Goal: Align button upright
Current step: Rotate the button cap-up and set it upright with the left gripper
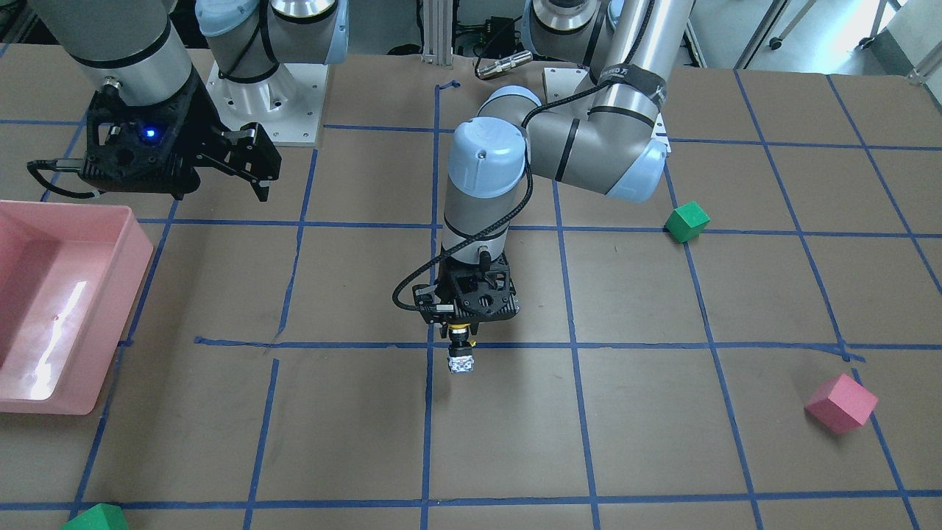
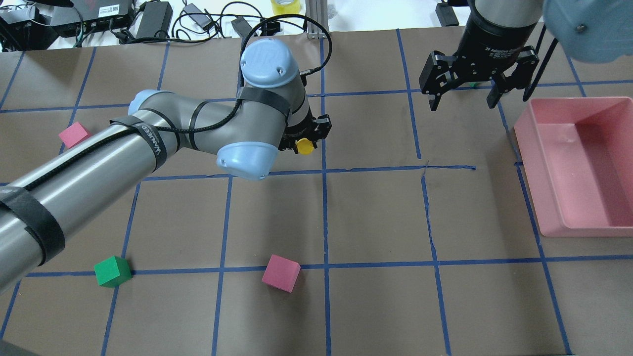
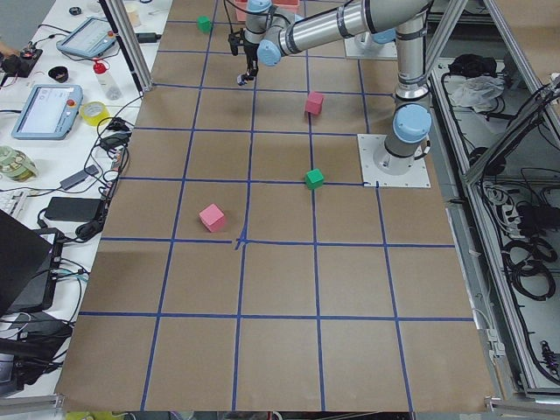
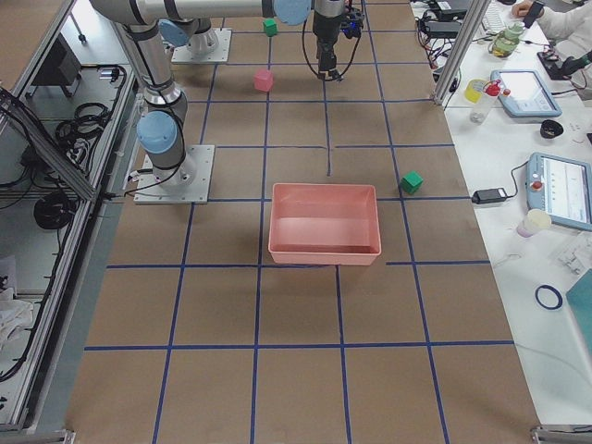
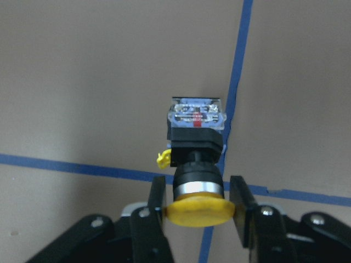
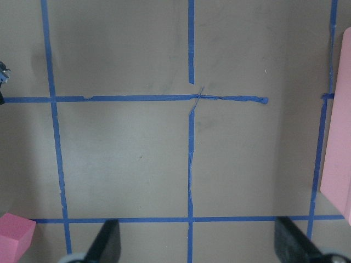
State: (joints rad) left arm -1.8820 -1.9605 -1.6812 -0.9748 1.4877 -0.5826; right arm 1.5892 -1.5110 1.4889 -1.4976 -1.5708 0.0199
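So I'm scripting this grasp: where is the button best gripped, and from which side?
Grip the button at its round yellow cap and silver collar, coming from the cap end along its axis, as the left gripper does now. One finger sits each side of the cap, leaving the black body and white end free, so that flat end can likely be set down squarely.

Button point(image 5: 196, 143): glossy yellow plastic cap, bright metal collar, matt black plastic body, clear glossy plastic end. Left fingers point(image 5: 157, 205): matt black plastic. Desk point(image 1: 353, 427): smooth matt brown paper, lined with blue tape point(image 6: 190, 159). Bin point(image 2: 531, 163): smooth pink plastic, glossy inside.
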